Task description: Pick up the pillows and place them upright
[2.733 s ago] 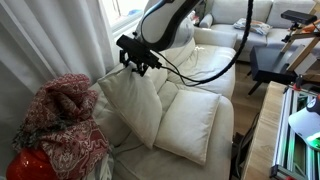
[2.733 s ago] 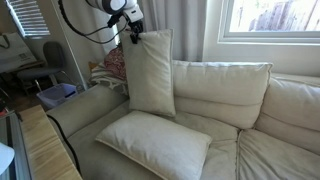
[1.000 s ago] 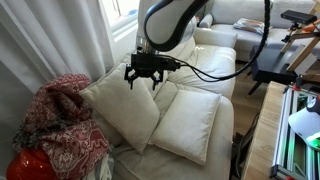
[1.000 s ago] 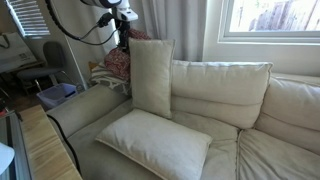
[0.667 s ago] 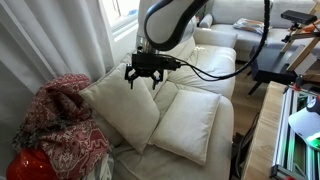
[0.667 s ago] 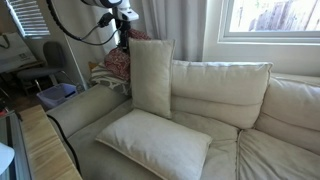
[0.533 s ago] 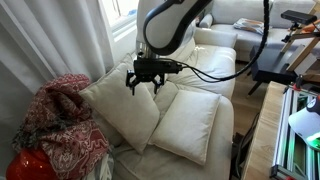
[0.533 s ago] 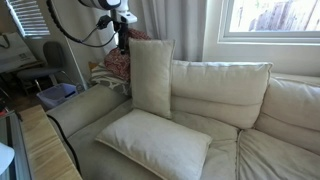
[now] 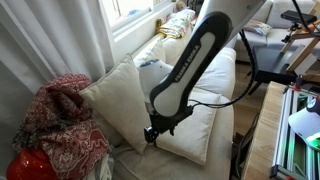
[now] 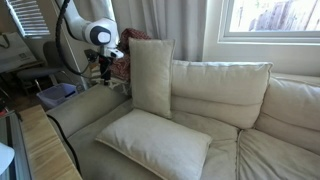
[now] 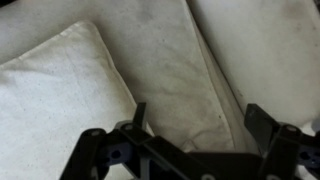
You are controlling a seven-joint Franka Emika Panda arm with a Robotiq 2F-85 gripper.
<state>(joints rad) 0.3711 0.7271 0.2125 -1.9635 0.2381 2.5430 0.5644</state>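
At nine o'clock in an exterior view, a red patterned blanket (image 9: 60,125) is heaped, crumpled, at the end of the cream sofa (image 9: 224,64). Just to its right, one cream pillow (image 9: 125,100) is stood on edge, puffy and oblong. Next, the gripper (image 9: 152,133) is hung low beside the front corner of the second pillow (image 9: 195,125), which is laid flat on the seat. Smooth, bare seat (image 10: 275,150) is seen open toward six o'clock. In the wrist view the black fingers (image 11: 258,122) are spread wide, with nothing held between them.
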